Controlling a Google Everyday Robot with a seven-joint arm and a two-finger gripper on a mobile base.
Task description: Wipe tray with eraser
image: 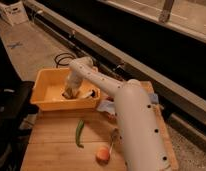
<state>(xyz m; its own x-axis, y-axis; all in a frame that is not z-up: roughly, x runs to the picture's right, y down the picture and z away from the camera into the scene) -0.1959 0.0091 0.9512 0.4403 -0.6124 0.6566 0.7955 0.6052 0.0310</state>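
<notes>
The parallel-jaw gripper (70,90) points down inside the large rectangular yellow-orange plastic tray (51,104), right of centre. The small dark brownish eraser block (69,94) sits directly under the gripper tip, at the tray floor. Whether the gripper clamps it cannot be told, nor its long axis.

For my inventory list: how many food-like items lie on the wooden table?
2: a long green pod in front of the tray, and an orange round piece nearer the camera. The arm may hide others. The gripper is down inside the tray.
</notes>
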